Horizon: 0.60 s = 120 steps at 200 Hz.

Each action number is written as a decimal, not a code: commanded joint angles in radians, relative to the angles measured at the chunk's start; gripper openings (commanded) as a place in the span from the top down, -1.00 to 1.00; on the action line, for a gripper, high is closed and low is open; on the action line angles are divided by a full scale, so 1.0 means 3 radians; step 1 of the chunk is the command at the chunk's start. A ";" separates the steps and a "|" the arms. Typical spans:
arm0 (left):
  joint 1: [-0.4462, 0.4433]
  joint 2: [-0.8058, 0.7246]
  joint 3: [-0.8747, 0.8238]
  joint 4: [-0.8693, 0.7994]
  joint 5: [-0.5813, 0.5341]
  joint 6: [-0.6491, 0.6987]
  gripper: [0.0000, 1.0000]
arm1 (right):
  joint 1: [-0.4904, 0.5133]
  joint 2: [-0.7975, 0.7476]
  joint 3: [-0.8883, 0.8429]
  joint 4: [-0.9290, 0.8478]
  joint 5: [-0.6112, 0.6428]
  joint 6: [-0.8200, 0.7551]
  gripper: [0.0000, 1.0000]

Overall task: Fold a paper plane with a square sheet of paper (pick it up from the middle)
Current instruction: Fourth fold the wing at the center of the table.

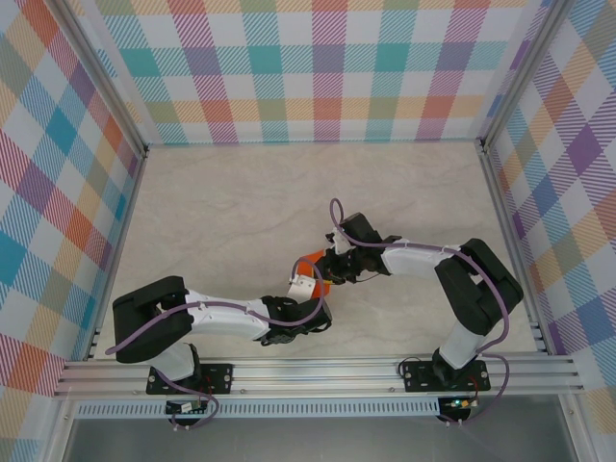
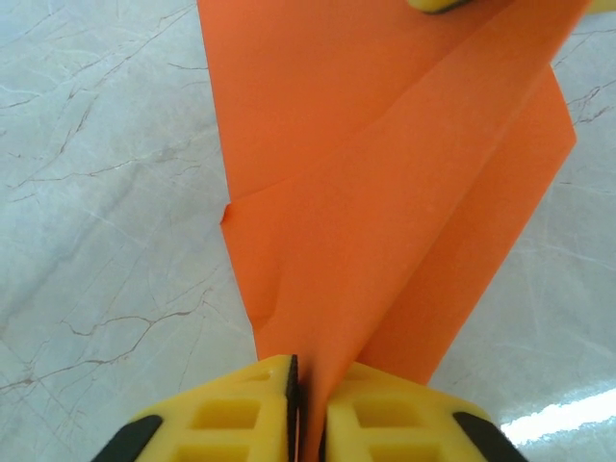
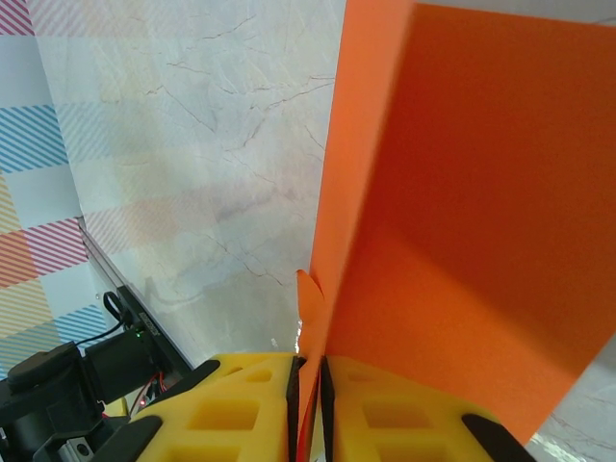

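Two pinch grips: left gripper [image 2: 306, 409] clamped nearly shut on folded orange sheet [image 2: 385, 192]; right gripper [image 3: 308, 409] likewise, opposite end.

Orange sheet [image 2: 385, 221], far end off-frame

Top external looks steeply down from above and behind the arm bases [image 1: 178, 371] over the marbled table [image 1: 212, 202]. The wrist cameras look forward along the left gripper [image 2: 308, 404] and right gripper [image 3: 308, 404], very close to the orange paper [image 2: 385, 192] all three share.
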 commanded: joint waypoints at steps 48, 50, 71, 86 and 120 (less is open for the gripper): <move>0.0011 -0.0057 -0.0036 0.0200 0.0104 0.0111 0.85 | 0.0020 -0.0142 0.0090 -0.0294 0.0156 -0.0147 0.51; 0.0011 -0.0056 -0.0037 0.0205 0.0107 0.0111 0.85 | 0.0020 -0.0147 0.0092 -0.0298 0.0155 -0.0148 0.50; 0.0045 -0.0093 -0.0143 0.0370 0.0241 0.0123 0.87 | 0.0017 -0.0231 0.0091 -0.0385 0.0200 -0.0182 0.39; 0.0094 -0.0142 -0.0245 0.0552 0.0393 0.0116 0.88 | 0.0011 -0.0351 0.0069 -0.0474 0.0311 -0.0217 0.32; 0.0276 -0.0271 -0.0484 0.0964 0.0869 0.0156 0.88 | 0.0010 -0.0727 -0.0049 -0.0583 0.0500 -0.0262 0.08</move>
